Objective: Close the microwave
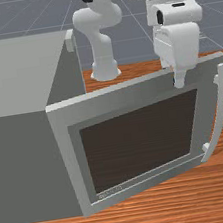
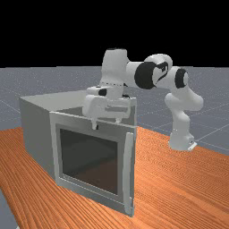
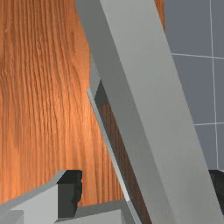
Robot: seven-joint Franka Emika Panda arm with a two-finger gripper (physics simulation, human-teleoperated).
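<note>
In the far view, the gripper (image 2: 106, 123) is at the top edge of the microwave door (image 2: 92, 192), open, one finger on each side of it. The front view has one fingertip in front of the door (image 1: 61, 141), near the handle (image 1: 222, 104); the other is hidden behind. In the wrist view, the door's thick top edge (image 3: 140, 87) runs between the fingers of the gripper (image 3: 143, 190); one finger stands apart from it, and the far one is partly covered by it. The door stands partly open, angled away from the grey microwave body (image 1: 22, 162).
Orange-brown wood of the table (image 1: 149, 214) surrounds the microwave. The box-shaped body takes up the front view's left side. In the far view, the arm's base (image 2: 181, 141) stands on the table (image 2: 179, 188) at the right, behind the door.
</note>
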